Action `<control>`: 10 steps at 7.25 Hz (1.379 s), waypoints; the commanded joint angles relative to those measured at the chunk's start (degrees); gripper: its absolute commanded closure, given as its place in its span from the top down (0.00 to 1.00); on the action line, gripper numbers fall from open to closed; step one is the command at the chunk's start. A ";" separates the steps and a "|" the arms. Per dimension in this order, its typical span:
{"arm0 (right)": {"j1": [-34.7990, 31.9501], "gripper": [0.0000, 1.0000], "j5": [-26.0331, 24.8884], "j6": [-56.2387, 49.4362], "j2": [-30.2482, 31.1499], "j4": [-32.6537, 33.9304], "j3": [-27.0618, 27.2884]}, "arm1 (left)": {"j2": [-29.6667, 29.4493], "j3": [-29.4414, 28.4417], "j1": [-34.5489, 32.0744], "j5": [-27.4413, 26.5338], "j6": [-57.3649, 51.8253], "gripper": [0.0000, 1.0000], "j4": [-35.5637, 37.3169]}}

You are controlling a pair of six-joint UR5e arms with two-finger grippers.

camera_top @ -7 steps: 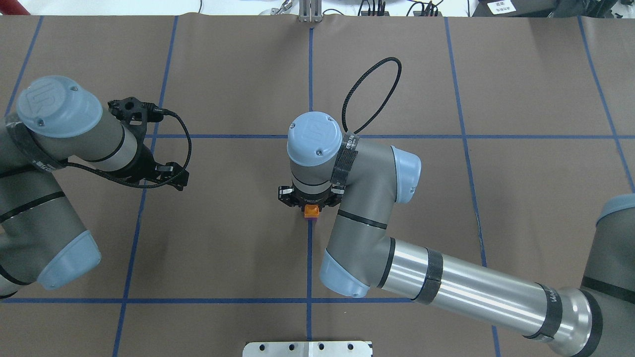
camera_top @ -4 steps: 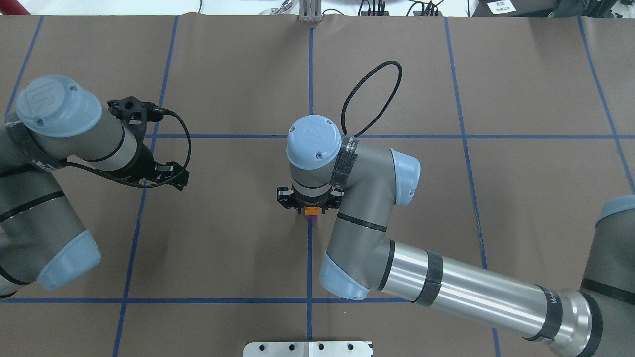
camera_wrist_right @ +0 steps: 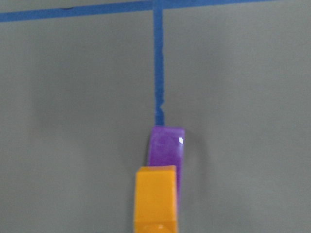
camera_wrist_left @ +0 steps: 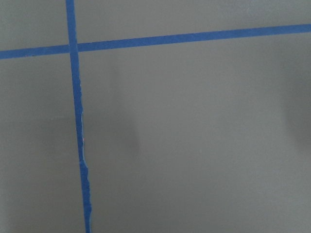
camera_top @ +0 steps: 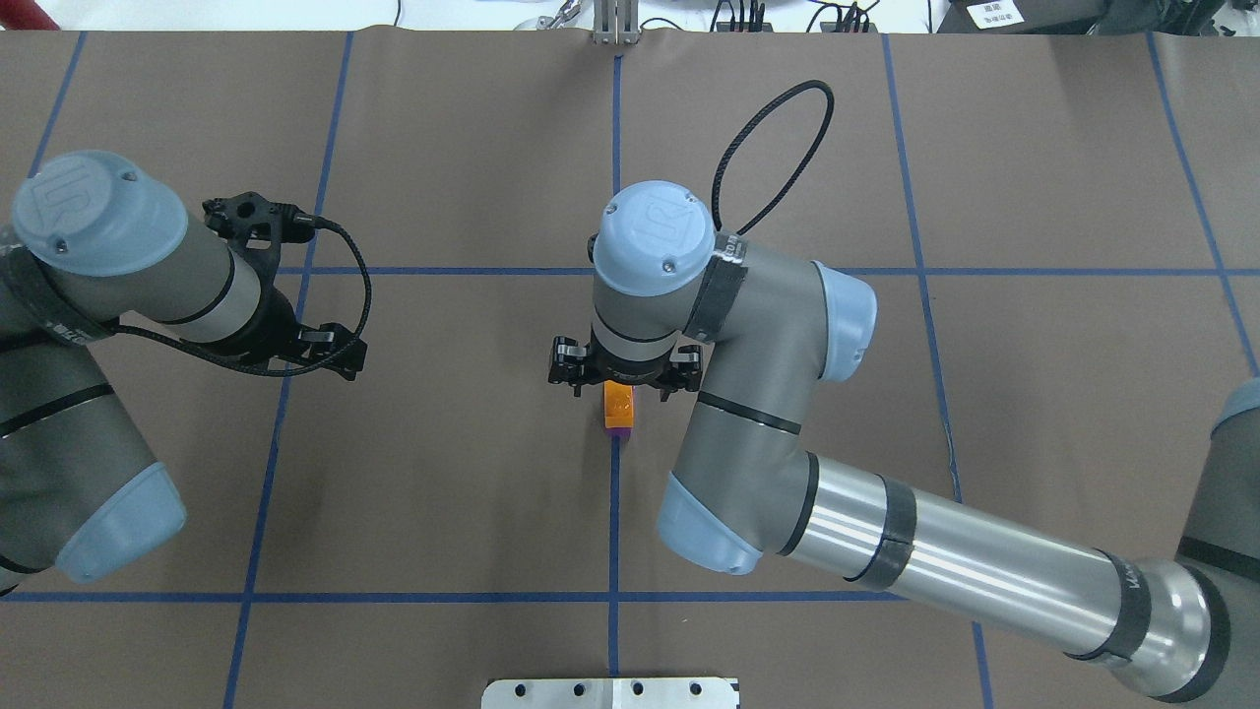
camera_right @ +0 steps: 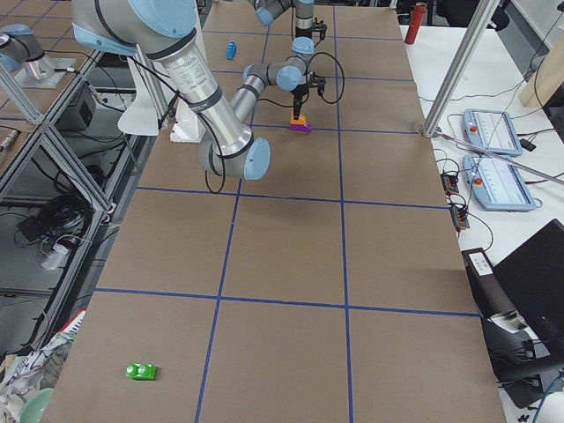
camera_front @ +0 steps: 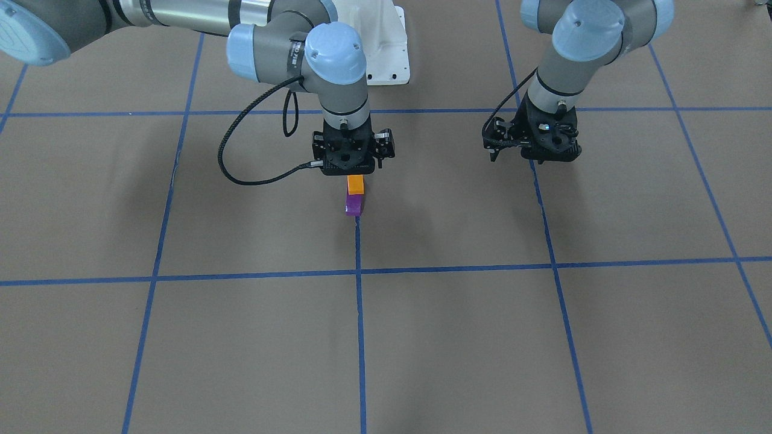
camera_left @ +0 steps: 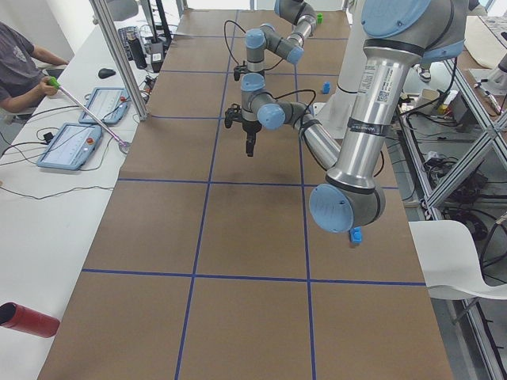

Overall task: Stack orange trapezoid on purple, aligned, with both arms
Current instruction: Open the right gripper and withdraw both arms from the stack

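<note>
brown table (camera_front: 482, 337), orange trapezoid (camera_front: 356, 184) on purple (camera_front: 353, 205), right fingers (camera_right: 300, 106) above

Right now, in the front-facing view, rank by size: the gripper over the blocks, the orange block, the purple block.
Largest: right gripper, though it sits nearer the camera.
Then orange trapezoid and purple block, which look alike.

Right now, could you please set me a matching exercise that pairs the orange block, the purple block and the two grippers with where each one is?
Things:
1. orange block
2. purple block
3. left gripper
4. right gripper

Places:
A. directly on the table, on a blue tape line
B. over bare table, away from both blocks
C. just above the two blocks
D. on top of another block

Pairs: 1-D, 2-A, 3-B, 4-C.
</note>
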State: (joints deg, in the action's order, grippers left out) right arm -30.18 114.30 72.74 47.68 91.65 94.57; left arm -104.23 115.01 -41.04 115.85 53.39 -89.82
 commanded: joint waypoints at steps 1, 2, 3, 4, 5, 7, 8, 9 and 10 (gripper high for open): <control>-5.83 1.00 4.24 -1.02 14.57 -0.33 13.14 | 5.94 2.76 -3.58 0.69 -6.94 0.99 -0.35; -9.86 1.00 6.52 -5.29 20.47 -0.77 15.88 | 9.19 3.29 -6.04 0.78 -12.64 0.99 -0.79; -14.77 1.00 9.59 -13.33 26.18 -0.77 17.39 | 12.01 3.21 -9.81 0.87 -19.39 0.99 -1.31; -21.09 1.00 13.19 -24.03 31.98 -0.86 17.75 | 14.56 3.03 -14.72 3.39 -25.99 0.99 -1.32; -27.33 1.00 15.31 -34.84 37.52 -0.86 17.76 | 16.24 1.72 -20.68 8.99 -32.58 0.99 -1.32; -40.24 1.00 17.25 -54.88 47.28 -0.77 17.32 | 18.71 -5.45 -32.90 17.36 -49.69 0.99 -1.32; -45.70 1.00 17.88 -62.90 50.99 -0.60 16.54 | 18.89 -8.45 -37.57 18.61 -53.70 0.99 -1.32; -49.67 1.00 18.32 -67.51 53.37 -0.16 16.27 | 20.46 -10.31 -41.19 18.97 -54.00 0.99 -1.23; -50.93 1.00 18.32 -69.73 55.48 -0.42 16.00 | 22.39 -10.42 -43.14 18.71 -54.09 1.00 -1.23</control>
State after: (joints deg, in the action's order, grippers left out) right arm -77.57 132.29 8.10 99.87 91.25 110.99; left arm -83.96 105.95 -80.42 134.23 0.57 -91.09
